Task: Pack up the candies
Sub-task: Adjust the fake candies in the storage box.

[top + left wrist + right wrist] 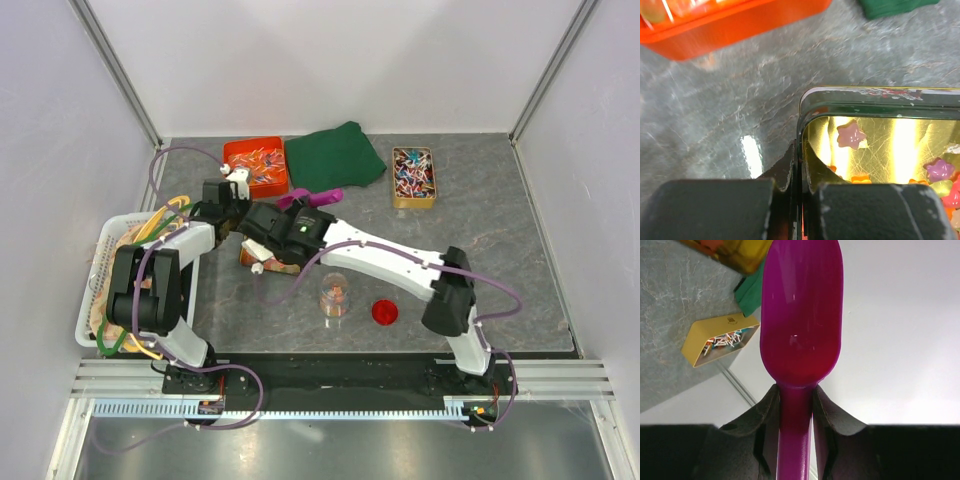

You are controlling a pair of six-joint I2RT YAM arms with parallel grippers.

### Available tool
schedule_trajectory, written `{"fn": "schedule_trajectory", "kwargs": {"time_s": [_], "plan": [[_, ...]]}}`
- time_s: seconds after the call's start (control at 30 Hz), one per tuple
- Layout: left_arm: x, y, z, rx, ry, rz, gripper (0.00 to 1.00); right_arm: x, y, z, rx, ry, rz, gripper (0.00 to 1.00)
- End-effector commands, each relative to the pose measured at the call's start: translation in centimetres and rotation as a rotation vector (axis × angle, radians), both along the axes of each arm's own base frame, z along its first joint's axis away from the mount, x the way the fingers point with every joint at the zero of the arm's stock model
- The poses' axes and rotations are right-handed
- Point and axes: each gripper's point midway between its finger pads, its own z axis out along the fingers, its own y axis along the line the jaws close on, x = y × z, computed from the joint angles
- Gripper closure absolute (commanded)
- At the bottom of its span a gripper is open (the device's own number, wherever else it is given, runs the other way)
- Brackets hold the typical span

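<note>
Left hand (pixel 797 192) pinches tin (pixel 880 97) wall, candies (pixel 850 135) inside. Right hand (pixel 795 410) clamps scoop (pixel 802 315), empty. Jar (pixel 335 295) looks partly filled, lid (pixel 385 312) off. More scooping and capping remain.

candies (pixel 850 135) in tin (pixel 865 96), jar (pixel 334 296) beside lid (pixel 385 312)

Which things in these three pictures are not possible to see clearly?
- Top view: the candy tin is mostly under the right arm; its fill is hidden.
- Left wrist view: the left end effector covers the tin's near part; the right edge cuts off the candies.
- Top view: the jar holds pieces too small to count.
</note>
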Motion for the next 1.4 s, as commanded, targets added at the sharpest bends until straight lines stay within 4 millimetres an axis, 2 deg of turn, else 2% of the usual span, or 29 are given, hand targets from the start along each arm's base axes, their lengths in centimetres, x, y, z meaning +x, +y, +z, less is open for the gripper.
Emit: {"fn": "schedule_trajectory", "kwargs": {"time_s": [0.0,0.1,0.23,0.43,0.8,0.9,1.0,1.03,1.2,1.37], "plan": [[1.3,-1.9,2.4,-0.190,-0.015,-0.038,0.98,-1.8,-1.7,7.1,0.285,0.005,-0.006,1.00],[0.9,-2.9,2.6,-0.267,0.004,-0.096,0.98,-2.0,-2.1,8.7,0.377,0.015,-0.011,1.00],[-0.2,-4.9,3.1,-0.390,0.044,-0.209,0.98,-2.2,-2.7,8.9,0.420,0.030,-0.026,1.00],[-1.3,-6.2,3.4,-0.505,0.094,-0.297,0.98,-2.6,-2.9,8.7,0.451,0.051,-0.033,1.00],[-1.3,-5.9,1.8,-0.547,0.175,-0.283,0.98,-2.6,-3.1,8.4,0.463,0.067,-0.039,1.00],[-1.0,-5.4,1.3,-0.522,0.188,-0.248,0.98,-2.7,-3.2,8.1,0.453,0.071,-0.039,1.00],[-0.2,-4.1,0.7,-0.451,0.195,-0.172,0.98,-2.6,-3.4,7.4,0.422,0.070,-0.042,1.00],[0.5,-3.2,0.5,-0.399,0.176,-0.126,0.98,-2.5,-3.6,7.3,0.407,0.063,-0.049,1.00],[1.8,0.0,1.1,-0.238,0.097,0.005,0.98,-2.6,-3.7,4.4,0.299,0.079,-0.056,1.00],[2.2,1.8,1.8,-0.152,0.064,0.080,0.98,-2.3,-2.7,1.5,0.207,0.087,-0.056,1.00]]}}
